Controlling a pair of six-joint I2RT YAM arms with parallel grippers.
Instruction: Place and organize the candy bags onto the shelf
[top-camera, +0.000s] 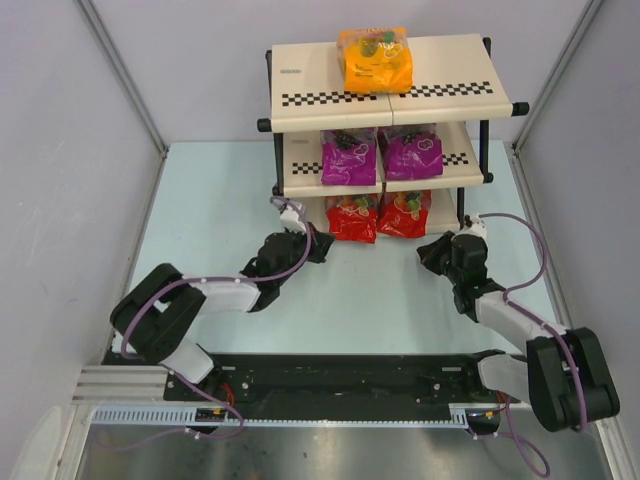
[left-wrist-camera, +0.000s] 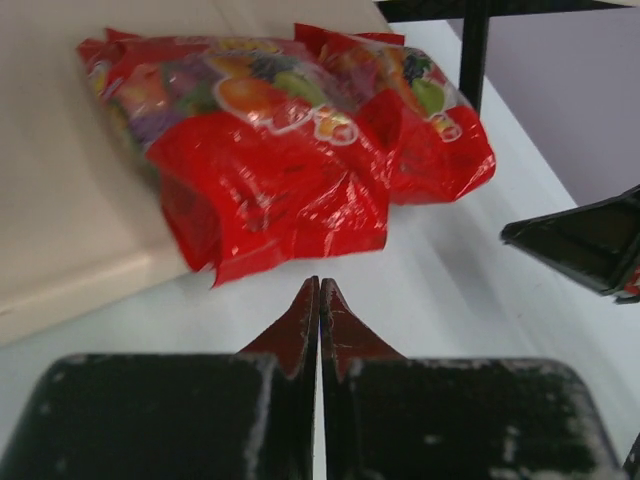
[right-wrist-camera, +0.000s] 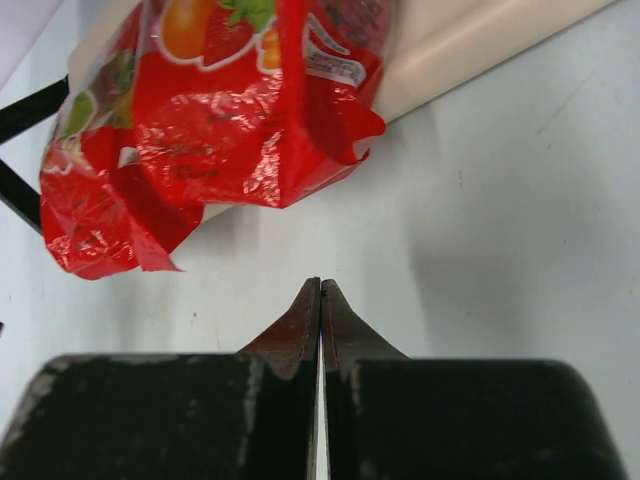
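A pale blue-green table (top-camera: 380, 300) fills the middle of the overhead view. The shelf (top-camera: 300, 105) stands directly on it at upper centre, black frame legs planted on the surface. Across the bottom of that view, the black mounting rail (top-camera: 330, 375) carrying my two arms lies along the table's near edge. Just below the shelf's lowest cream board, one red bag (top-camera: 352, 218) and a second red bag (top-camera: 404, 213) spill their crinkled lower edges past the board's lip over the tabletop. From my wrist views I cannot tell whether they touch it.
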